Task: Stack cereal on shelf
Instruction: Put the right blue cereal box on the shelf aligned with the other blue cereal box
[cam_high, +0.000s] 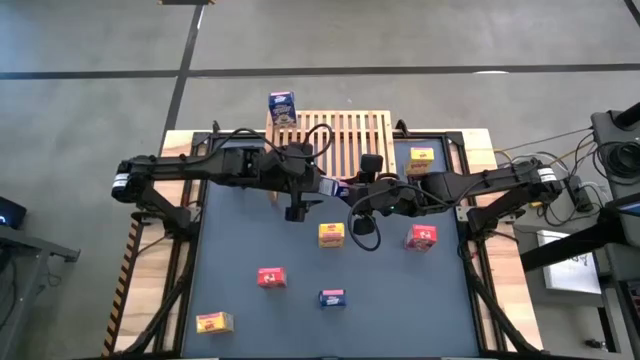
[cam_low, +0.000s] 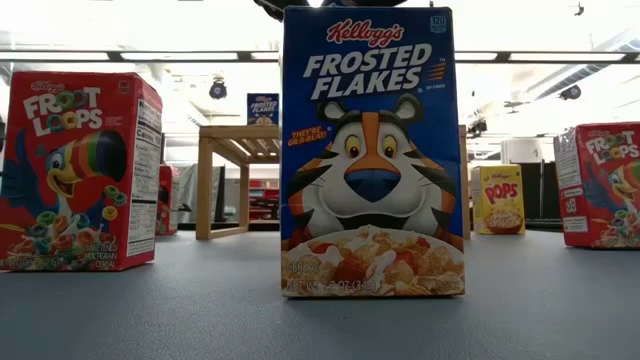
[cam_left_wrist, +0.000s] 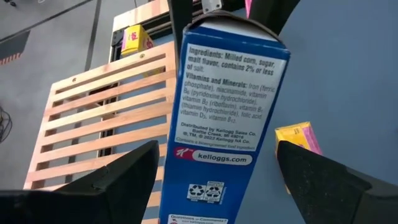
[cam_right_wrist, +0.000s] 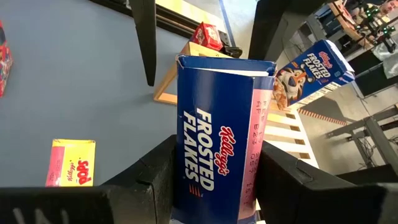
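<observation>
A blue cereal box (cam_high: 337, 187) hangs in the air between my two grippers, over the table just near of the slatted wooden shelf (cam_high: 345, 140). My right gripper (cam_right_wrist: 217, 152) is shut on one end of it. My left gripper (cam_left_wrist: 216, 152) is open; its fingers stand wide on either side of the box's other end without touching. A second blue box (cam_high: 282, 108) stands on the shelf's far left corner. The big blue box (cam_low: 372, 150) close to the low camera hides both grippers there. My right gripper pinches the blue box at its end nearest the wrist (cam_right_wrist: 208, 186), between the two fingers, one finger (cam_right_wrist: 155, 174) against the printed front and the other against the opposite face. The fingers come slanting down from the table's right. The box is lifted clear, lying roughly level, pointing toward the left arm.
On the table lie a yellow box (cam_high: 331, 234), a red box (cam_high: 421, 237), a red box (cam_high: 270, 277), a blue box (cam_high: 332, 297) and a yellow box (cam_high: 213, 322). Another yellow box (cam_high: 422, 160) stands right of the shelf. Most slats are bare.
</observation>
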